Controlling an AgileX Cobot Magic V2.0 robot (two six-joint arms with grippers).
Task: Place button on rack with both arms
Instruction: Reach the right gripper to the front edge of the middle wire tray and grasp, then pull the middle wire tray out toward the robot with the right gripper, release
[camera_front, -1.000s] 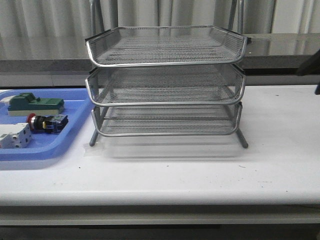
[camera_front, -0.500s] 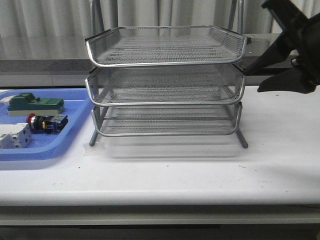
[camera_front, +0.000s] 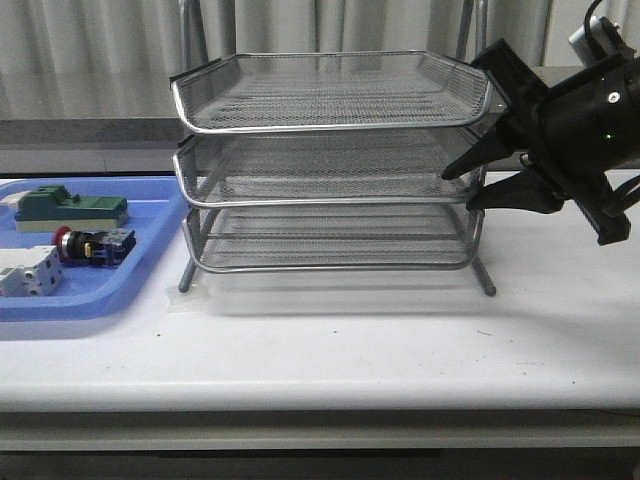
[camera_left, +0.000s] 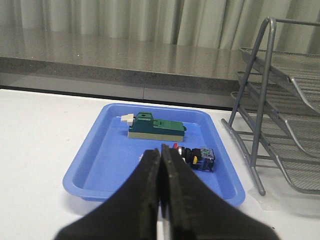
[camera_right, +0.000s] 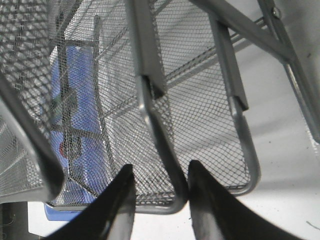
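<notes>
Blue tray (camera_front: 90, 300) at left of white bench (camera_front: 400, 340). Green block (camera_front: 70, 207) at tray's back, white terminal block (camera_front: 28, 272) at front. Grey curtain (camera_front: 100, 40) behind.

No readable text anywhere (labels too small).

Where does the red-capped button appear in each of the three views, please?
Front view: the button lies in the blue tray, far left, left of the rack.
Left wrist view: button in the blue tray, just beyond the shut jaws.
Right wrist view: only a red spot behind the mesh, probably it.
Shared landmark: the rack.
</notes>
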